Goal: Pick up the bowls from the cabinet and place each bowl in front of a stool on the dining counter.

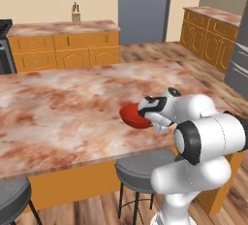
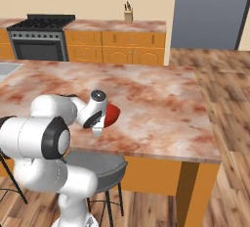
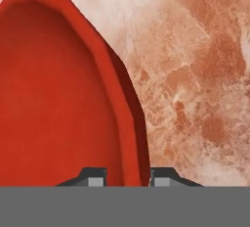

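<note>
Left base view: the red bowl (image 1: pixel 134 115) sat low over the dining counter (image 1: pixel 68 117), above a stool (image 1: pixel 140 170) — likely its intended spot. Right base view: same. Hand view: the gripper (image 3: pixel 125 177) pinched the bowl's rim — one finger each side

Bowl (image 1: pixel 132 115) on dining counter (image 1: pixel 58 107), above stool (image 1: pixel 138 170)

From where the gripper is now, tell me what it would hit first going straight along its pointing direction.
The gripper is shut on the red bowl's rim, one of its fingers inside. Straight on, it would probably meet the dining counter top next, though depth is unclear.
</note>
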Tool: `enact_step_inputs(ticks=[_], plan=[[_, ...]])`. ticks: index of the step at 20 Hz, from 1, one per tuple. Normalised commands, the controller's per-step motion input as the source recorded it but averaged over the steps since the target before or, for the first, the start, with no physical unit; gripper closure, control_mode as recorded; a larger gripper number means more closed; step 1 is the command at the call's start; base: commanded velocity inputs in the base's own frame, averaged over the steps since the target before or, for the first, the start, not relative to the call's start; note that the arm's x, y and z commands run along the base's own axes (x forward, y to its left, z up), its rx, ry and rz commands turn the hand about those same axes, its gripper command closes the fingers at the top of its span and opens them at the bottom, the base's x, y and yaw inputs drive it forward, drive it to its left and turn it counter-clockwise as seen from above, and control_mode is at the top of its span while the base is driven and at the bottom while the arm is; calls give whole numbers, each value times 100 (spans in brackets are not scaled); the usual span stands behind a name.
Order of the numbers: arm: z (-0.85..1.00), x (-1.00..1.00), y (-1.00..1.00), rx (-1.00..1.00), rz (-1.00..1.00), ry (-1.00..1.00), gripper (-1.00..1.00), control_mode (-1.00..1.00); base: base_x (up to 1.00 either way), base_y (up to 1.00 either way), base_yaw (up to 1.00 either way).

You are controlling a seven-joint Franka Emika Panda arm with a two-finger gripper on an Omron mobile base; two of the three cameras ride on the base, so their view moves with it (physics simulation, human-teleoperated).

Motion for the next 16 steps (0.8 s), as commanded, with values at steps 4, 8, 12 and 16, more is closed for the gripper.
enact_step_inputs(ticks=[4,8,12,16], plan=[[-28,38,1,0,0,0,100,-100,0,0,0],[-4,8,1,0,0,5,-100,-100,0,0,0],[0,0,1,0,0,0,-100,-100,0,0,0],[9,1,-1,0,0,-1,-100,-100,0,0,0]])
